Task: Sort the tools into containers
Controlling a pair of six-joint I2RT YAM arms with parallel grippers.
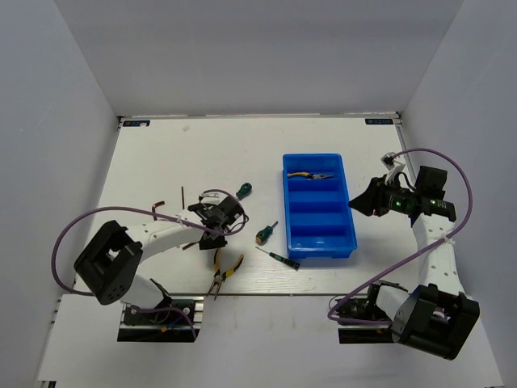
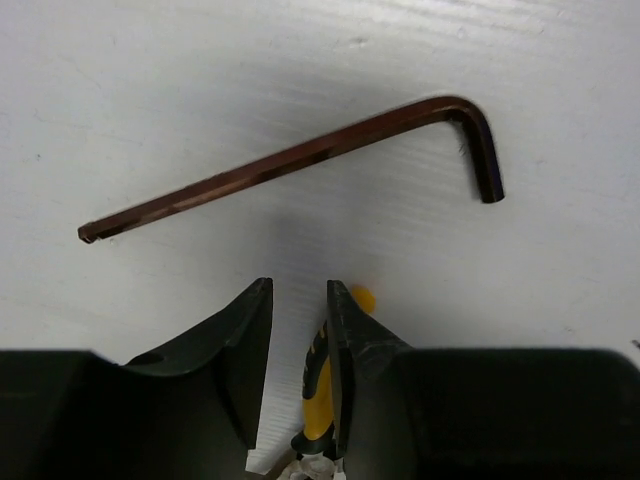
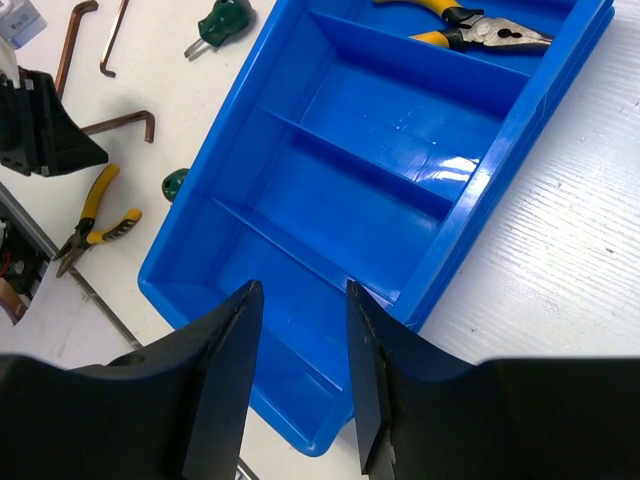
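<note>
My left gripper (image 1: 220,218) is open by a narrow gap and empty, hovering over the table (image 1: 161,162). In the left wrist view its tips (image 2: 300,292) sit just short of a brown L-shaped hex key (image 2: 300,160). A yellow pliers handle (image 2: 320,390) shows between the fingers. Those pliers (image 1: 224,271) lie near the front edge. My right gripper (image 3: 300,290) is open and empty by the middle of the blue tray's right edge. Other yellow pliers (image 3: 470,25) lie in the tray's far compartment; the other three compartments are bare.
Two green stubby screwdrivers (image 1: 243,191) (image 1: 264,235) and a thin dark screwdriver (image 1: 279,256) lie left of the tray. More hex keys (image 1: 182,196) (image 1: 158,210) lie at the left. White walls enclose the table.
</note>
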